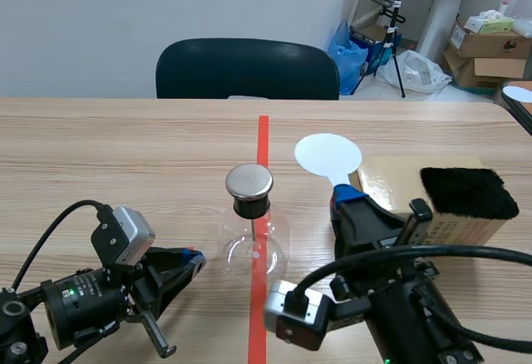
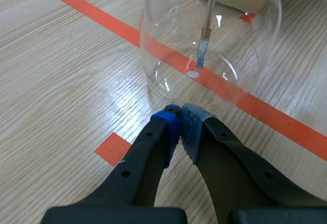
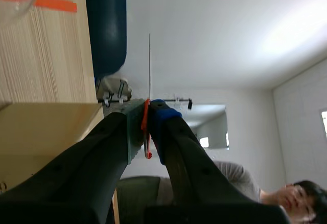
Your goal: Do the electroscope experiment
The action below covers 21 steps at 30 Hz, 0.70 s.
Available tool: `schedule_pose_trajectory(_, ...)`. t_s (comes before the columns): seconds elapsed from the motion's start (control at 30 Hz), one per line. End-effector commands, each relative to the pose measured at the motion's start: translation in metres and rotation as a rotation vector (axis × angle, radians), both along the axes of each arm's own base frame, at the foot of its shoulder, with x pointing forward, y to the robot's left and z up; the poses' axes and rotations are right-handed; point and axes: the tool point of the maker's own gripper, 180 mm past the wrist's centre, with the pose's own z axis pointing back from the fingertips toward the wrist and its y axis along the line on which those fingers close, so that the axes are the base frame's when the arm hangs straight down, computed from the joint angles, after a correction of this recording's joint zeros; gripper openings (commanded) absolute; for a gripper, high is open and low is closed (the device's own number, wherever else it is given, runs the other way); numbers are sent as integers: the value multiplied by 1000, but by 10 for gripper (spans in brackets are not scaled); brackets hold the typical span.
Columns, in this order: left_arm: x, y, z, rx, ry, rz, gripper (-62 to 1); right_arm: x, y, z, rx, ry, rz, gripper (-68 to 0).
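The electroscope (image 1: 249, 214), a clear glass flask with a round metal cap (image 1: 249, 180), stands on the red tape line at the table's middle. Just left of the flask (image 2: 212, 40), my left gripper (image 2: 180, 119) is shut on nothing; a rod with a foil leaf (image 2: 203, 52) hangs inside the glass. Right of the flask, my right gripper (image 1: 342, 200) is shut on the handle of a white round disc (image 1: 328, 154). In the right wrist view the disc (image 3: 149, 65) shows edge-on above the red handle (image 3: 145, 127) pressed between the fingers (image 3: 146, 116).
A tan box (image 1: 391, 183) with a black fur pad (image 1: 467, 191) on it lies at the right, close behind my right arm. A dark chair (image 1: 248, 69) stands across the table. Cardboard boxes and bags sit on the floor at the back right.
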Motion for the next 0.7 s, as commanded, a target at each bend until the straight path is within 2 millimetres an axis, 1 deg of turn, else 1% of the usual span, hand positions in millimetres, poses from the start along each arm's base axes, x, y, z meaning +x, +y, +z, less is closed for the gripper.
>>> schedule_pose_trajectory(0.0,2,-2,8,-19,-20,-5,-582,7,-7,10,7,-37,-26,-665)
schedule_pose_trajectory(0.33,2,-2,8,-19,-20,-5,-582,13,-31,10,20,-33,-166,-665)
schedule_pose_trajectory(0.57,2,-2,8,-19,-20,-5,-582,15,-39,10,24,-32,-211,-665)
schedule_pose_trajectory(0.67,2,-2,8,-19,-20,-5,-582,15,-40,10,25,-32,-214,-665)
